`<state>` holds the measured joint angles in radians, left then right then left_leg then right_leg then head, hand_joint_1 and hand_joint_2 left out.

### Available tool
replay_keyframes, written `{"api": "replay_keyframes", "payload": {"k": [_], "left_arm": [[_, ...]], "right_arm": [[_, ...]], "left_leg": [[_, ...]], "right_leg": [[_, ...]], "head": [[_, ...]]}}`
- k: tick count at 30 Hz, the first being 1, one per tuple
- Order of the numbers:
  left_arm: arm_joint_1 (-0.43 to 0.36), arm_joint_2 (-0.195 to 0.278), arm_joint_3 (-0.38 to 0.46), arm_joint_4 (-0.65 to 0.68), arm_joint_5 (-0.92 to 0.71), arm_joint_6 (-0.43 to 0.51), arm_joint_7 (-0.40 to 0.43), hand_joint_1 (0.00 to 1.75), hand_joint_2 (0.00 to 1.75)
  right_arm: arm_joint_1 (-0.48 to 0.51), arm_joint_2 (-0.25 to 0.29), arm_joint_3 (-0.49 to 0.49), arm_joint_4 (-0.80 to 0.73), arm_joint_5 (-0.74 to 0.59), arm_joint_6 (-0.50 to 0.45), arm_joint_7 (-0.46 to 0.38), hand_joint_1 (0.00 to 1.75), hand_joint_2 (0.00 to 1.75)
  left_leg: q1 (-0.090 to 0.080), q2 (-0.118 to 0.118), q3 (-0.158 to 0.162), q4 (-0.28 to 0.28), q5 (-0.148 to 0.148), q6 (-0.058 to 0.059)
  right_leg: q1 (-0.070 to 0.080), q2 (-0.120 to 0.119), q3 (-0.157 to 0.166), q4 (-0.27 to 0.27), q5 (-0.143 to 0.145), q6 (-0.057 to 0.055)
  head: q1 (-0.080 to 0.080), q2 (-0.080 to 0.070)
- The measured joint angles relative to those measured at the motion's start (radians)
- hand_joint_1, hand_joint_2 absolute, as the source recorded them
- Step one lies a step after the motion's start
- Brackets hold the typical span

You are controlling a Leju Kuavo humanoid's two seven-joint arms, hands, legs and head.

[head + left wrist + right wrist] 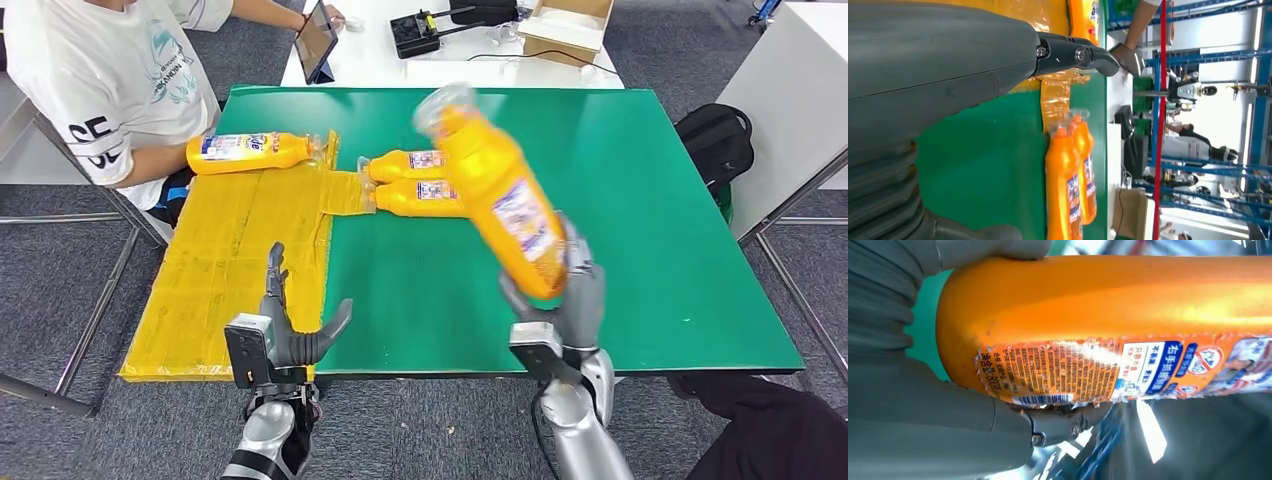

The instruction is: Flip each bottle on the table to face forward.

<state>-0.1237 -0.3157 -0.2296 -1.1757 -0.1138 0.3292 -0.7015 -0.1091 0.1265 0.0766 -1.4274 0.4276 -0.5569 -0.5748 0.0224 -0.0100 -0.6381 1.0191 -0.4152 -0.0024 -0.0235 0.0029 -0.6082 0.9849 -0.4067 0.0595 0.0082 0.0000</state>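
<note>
Nearest, the left hand (285,335) hovers at the near table edge with fingers spread wide, holding nothing. Just right, the right hand (570,300) grips the raised orange bottle (495,185) by its base only; tilted and top-heavy, it may slip or swing into the two lying bottles (415,183) beyond. Another bottle (245,152) lies far left on the yellow mat (230,260).

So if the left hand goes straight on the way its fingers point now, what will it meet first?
Probably nothing on the table, with the left hand over its near edge and fingers pointing up and away across it. Farther along lies the bottle by the person's arm; height above the mat is unclear.
</note>
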Motion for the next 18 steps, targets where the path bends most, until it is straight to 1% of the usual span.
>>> {"api": "replay_keyframes", "payload": {"k": [4, 6, 8, 10, 12, 14, 16, 18], "left_arm": [[0.0, 0.0, -0.001, 0.001, 0.002, -0.007, 0.0, 0.0, 1.75], [0.0, -0.001, -0.002, 0.003, 0.007, -0.018, 0.0, 0.0, 1.75], [0.0, -0.001, -0.003, 0.007, 0.024, -0.047, 0.0, 0.0, 1.75], [0.0, -0.001, -0.008, 0.014, 0.049, -0.092, 0.0, 0.0, 1.75], [0.002, -0.001, -0.018, 0.02, 0.075, -0.155, 0.0, 0.0, 1.75], [0.008, -0.001, -0.028, 0.022, 0.093, -0.232, 0.0, 0.0, 1.75], [0.02, -0.001, -0.037, 0.014, 0.104, -0.307, 0.005, 0.0, 1.75], [0.032, -0.001, -0.046, -0.002, 0.113, -0.364, 0.012, 0.0, 1.75]], "right_arm": [[0.048, 0.047, -0.04, -0.107, -0.006, -0.006, -0.005, 1.75, 1.75], [0.06, 0.061, -0.053, -0.134, -0.026, -0.017, -0.028, 1.75, 1.75], [0.073, 0.077, -0.073, -0.157, -0.059, -0.044, -0.067, 1.75, 1.75], [0.088, 0.093, -0.093, -0.178, -0.087, -0.059, -0.086, 1.75, 1.75], [0.104, 0.104, -0.109, -0.193, -0.097, -0.032, -0.087, 1.75, 1.75], [0.117, 0.115, -0.118, -0.193, -0.088, 0.029, -0.088, 1.75, 1.75], [0.126, 0.13, -0.12, -0.177, -0.067, 0.092, -0.088, 1.75, 1.75], [0.135, 0.146, -0.109, -0.143, -0.044, 0.127, -0.089, 1.75, 1.75]], "left_leg": [[-0.002, 0.001, 0.0, 0.0, -0.001, 0.001], [-0.002, 0.001, 0.0, 0.0, 0.0, 0.001], [-0.002, 0.001, 0.0, 0.0, 0.0, 0.001], [-0.002, 0.001, 0.0, 0.0, 0.0, 0.001], [-0.001, 0.001, 0.0, 0.0, 0.0, 0.001], [-0.001, 0.001, 0.0, 0.0, 0.0, 0.001], [-0.001, 0.002, 0.0, 0.0, -0.001, 0.001], [-0.001, 0.001, 0.0, 0.0, -0.001, 0.001]], "right_leg": [[-0.001, 0.0, -0.001, -0.001, 0.001, 0.0], [-0.001, 0.0, -0.001, -0.001, 0.001, 0.001], [-0.001, 0.0, 0.0, -0.001, 0.001, 0.001], [-0.001, 0.0, 0.0, 0.0, 0.001, 0.001], [-0.001, 0.0, 0.0, 0.0, 0.001, 0.001], [-0.001, 0.001, -0.001, 0.0, 0.001, 0.001], [0.0, 0.001, -0.001, 0.0, 0.001, 0.0], [0.0, 0.001, -0.001, 0.0, 0.0, 0.0]], "head": [[0.0, 0.0], [0.0, 0.0], [0.0, 0.0], [0.0, 0.0], [0.0, 0.0], [0.0, 0.0], [-0.001, 0.0], [0.0, 0.0]]}}
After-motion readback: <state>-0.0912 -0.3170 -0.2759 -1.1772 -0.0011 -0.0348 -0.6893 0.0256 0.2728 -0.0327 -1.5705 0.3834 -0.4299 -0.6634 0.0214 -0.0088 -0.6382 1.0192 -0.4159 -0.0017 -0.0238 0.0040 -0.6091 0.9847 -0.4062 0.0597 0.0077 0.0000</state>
